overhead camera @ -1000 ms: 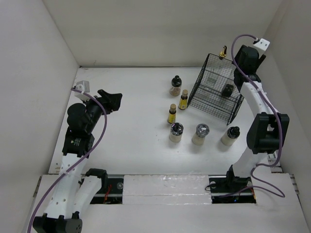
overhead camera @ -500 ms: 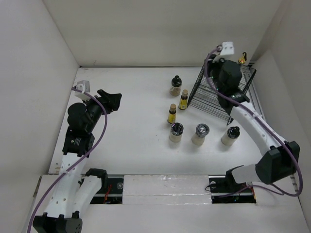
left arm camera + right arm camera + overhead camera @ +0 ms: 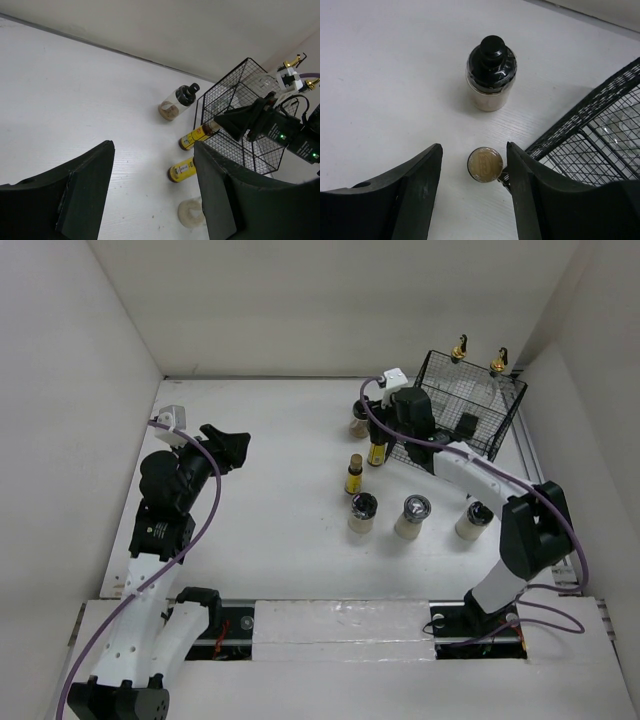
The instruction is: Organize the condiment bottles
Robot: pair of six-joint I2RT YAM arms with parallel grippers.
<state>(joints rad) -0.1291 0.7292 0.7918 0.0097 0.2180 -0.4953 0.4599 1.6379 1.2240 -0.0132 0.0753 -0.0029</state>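
Note:
My right gripper (image 3: 386, 440) (image 3: 474, 152) is open and hangs over a small amber bottle (image 3: 377, 452) just left of the black wire basket (image 3: 440, 455). The bottle's gold cap (image 3: 485, 164) lies between the jaws, nearer the right one, untouched. A squat jar with a dark lid (image 3: 491, 75) (image 3: 357, 423) stands just beyond it. A second amber bottle (image 3: 353, 475) and three squat jars (image 3: 362, 511) (image 3: 412, 516) (image 3: 473, 520) stand nearer. Two tall glass bottles with gold pourers (image 3: 459, 346) (image 3: 497, 361) and one dark-lidded jar (image 3: 467, 425) are in the basket. My left gripper (image 3: 228, 445) (image 3: 155, 190) is open and empty.
The basket's wire edge (image 3: 580, 120) is right beside my right jaw. White walls close in the table at the back and both sides. The left wrist view shows the amber bottles (image 3: 197, 136) (image 3: 182, 170) and the basket (image 3: 240, 150) from the left.
My right arm has swung from the back right corner, over the basket, leftwards and down, so its open gripper now straddles the amber bottle. The left arm has not moved.

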